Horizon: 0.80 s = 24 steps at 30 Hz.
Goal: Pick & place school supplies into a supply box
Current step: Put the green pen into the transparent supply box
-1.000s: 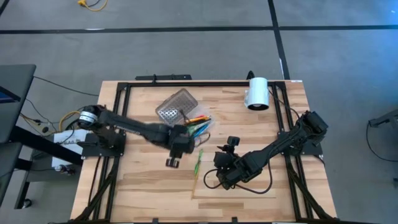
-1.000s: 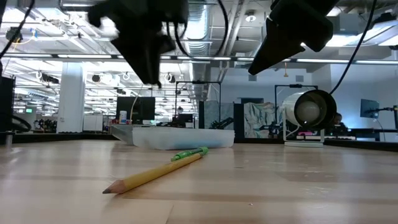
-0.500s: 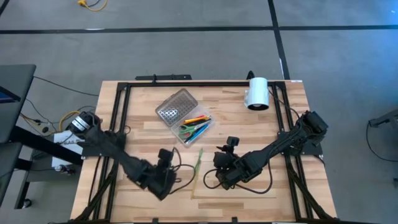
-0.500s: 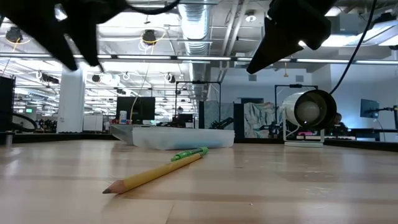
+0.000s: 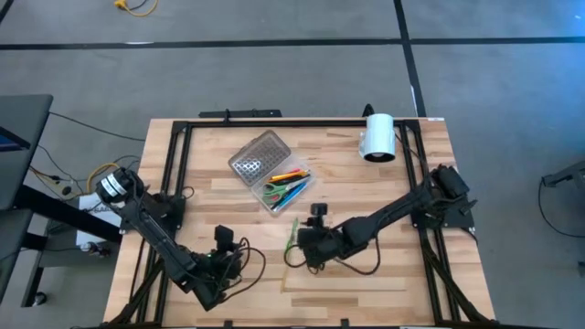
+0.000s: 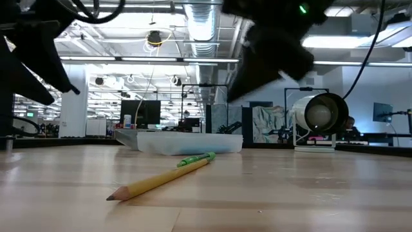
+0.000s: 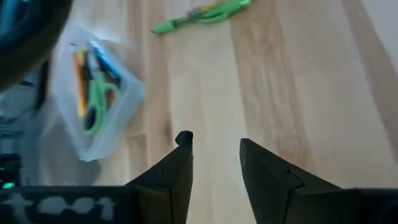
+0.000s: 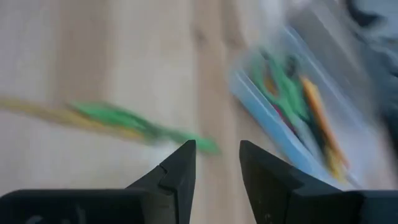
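Closing on the last loose pencil (image 5: 292,238) with the right gripper (image 5: 302,249).

Hovering just beside the pencil, the right gripper shows a narrow gap between its fingers and holds nothing; a good pick probably means squaring the fingers across the thin shaft near its middle and coming down low, since so slim a stick on smooth pale wood could roll or slip. The pencil is yellow, with a green pen against it, and lies on the table (image 5: 366,283), near the supply box (image 5: 285,187), a clear plastic case with a dotted grey lid swung open, already holding coloured pens and green-handled scissors (image 7: 94,102). The left gripper (image 5: 222,258) waits at the table's near edge, narrowly parted and empty.
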Available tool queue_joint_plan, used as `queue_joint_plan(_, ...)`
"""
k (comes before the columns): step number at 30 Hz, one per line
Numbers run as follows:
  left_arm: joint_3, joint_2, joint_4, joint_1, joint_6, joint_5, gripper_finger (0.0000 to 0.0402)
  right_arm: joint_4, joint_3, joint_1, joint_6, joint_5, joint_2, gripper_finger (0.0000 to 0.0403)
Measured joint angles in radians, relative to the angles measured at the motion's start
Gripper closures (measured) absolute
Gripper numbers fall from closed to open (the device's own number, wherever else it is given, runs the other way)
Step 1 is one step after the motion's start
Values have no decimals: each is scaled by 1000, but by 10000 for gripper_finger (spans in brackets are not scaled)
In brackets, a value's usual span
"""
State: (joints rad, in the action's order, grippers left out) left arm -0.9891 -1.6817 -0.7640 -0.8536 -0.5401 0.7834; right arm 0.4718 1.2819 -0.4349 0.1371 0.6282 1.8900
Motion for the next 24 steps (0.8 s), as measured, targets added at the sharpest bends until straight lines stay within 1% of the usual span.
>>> queue_joint_plan(2, 7, 0, -18, -12, -7, 47, 278, -83, 6, 14, -39, -81, 6, 284)
queue_joint_plan(3, 6, 0, -24, -15, -12, 55, 278, -114, 4, 18, -63, -115, 9, 284)
queue_joint_plan(7, 6, 0, -37, -19, -46, 52, 278, -219, 5, 24, -141, -192, 26, 284)
queue_joint_plan(13, 6, 0, -42, -21, -51, 44, 278, -227, 3, 53, -155, -250, 70, 284)
queue_joint_plan(21, 6, 0, -42, -21, -51, 43, 278, -201, 1, 78, -187, -267, 93, 284)
queue_joint_plan(24, 6, 0, -42, -21, -51, 43, 278, -221, 3, 86, -209, -294, 94, 284)
